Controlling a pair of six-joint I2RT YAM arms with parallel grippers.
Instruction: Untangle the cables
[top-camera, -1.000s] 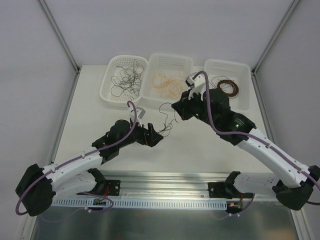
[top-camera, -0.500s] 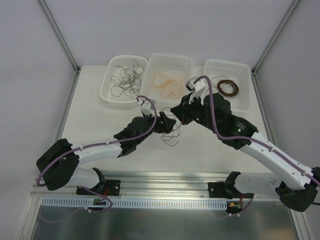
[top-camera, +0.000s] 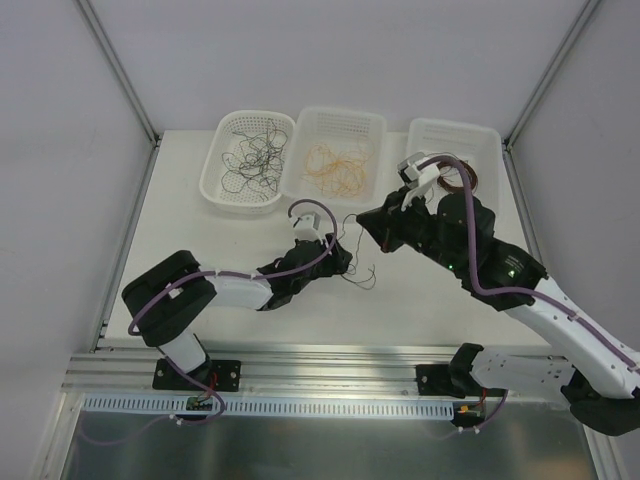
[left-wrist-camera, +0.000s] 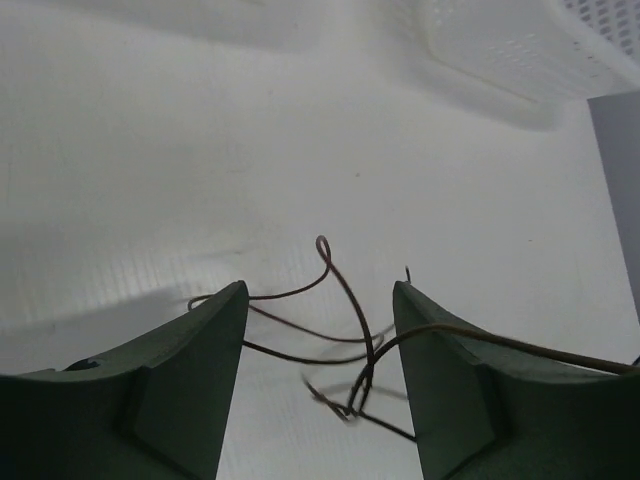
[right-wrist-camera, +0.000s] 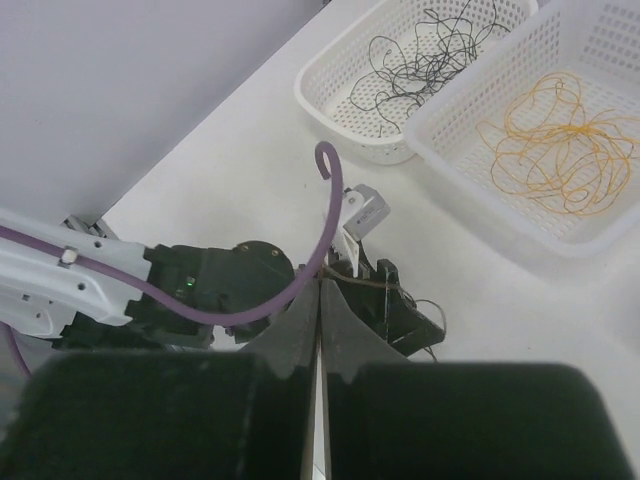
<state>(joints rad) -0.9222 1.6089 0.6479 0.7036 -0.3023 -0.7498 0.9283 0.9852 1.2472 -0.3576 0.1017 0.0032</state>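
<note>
L gripper (left-wrist-camera: 320, 290) has swung in to the brown cables (left-wrist-camera: 360, 380) hanging over mid-table (top-camera: 200, 230), jaws apart but narrowing round them. R gripper (right-wrist-camera: 320, 285), pressed together, seems to pinch one strand, so a pull-apart looks abt ready.

Desk (top-camera: 190, 250): white, matt surface. On it you have three white perforated baskets in a row along the far edge: left basket (top-camera: 212, 170), middle basket (top-camera: 340, 112), right basket (top-camera: 455, 127). Left and middle touch; the right one stands just apart from the middle. Aluminium rail (top-camera: 330, 362) runs along the near edge, with a slotted white strip (top-camera: 300, 407) in front of it. Grey frame post (top-camera: 118, 70) at the far left corner.
</note>
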